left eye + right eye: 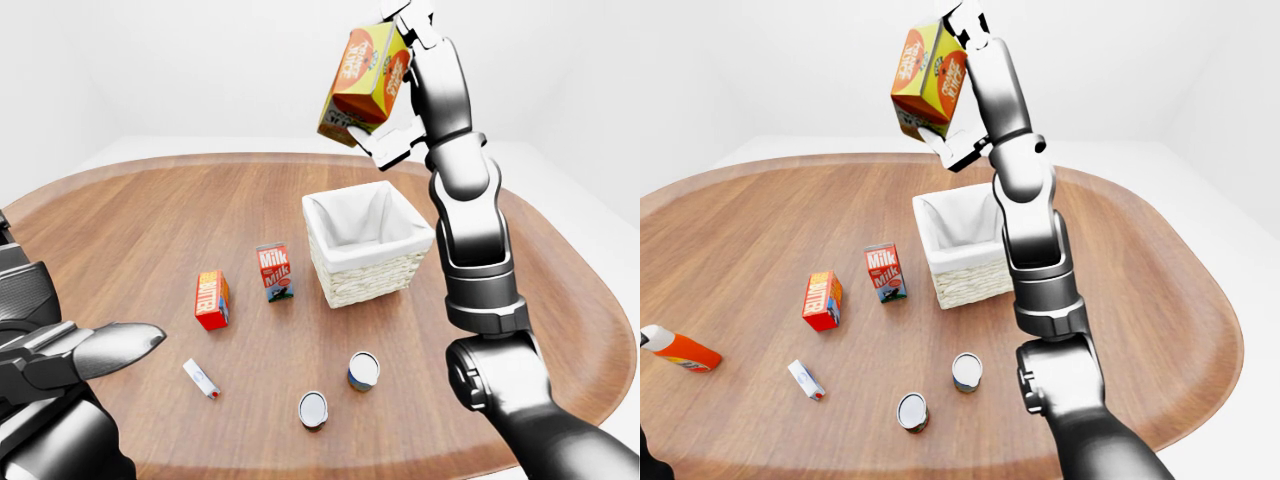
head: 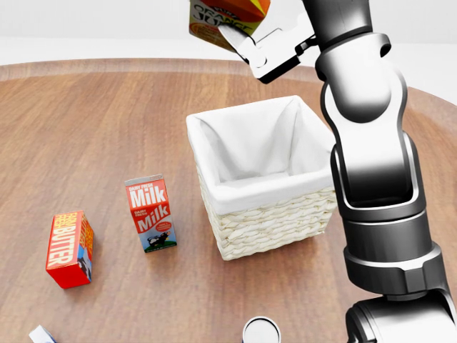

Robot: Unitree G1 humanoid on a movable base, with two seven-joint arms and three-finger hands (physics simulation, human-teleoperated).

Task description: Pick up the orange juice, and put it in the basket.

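Above table [image 1: 150,220], orange juice [image 1: 365,82] in right fingers [image 1: 385,150]

Wooden desk [image 1: 150,220]. On it: upright milk carton [image 1: 273,272]; just left, red butter box [image 1: 211,300]; small white tube [image 1: 200,378] lower left; two cans [image 1: 363,370] [image 1: 313,409] near bottom edge; orange-and-white bottle [image 1: 678,349] lying far left.

We note the head view looks steeply down, close on the basket [image 2: 260,179] and milk carton [image 2: 151,213]. Both eye views sit further out, looking down across the whole table [image 1: 150,220], sharing that same basket and carton.
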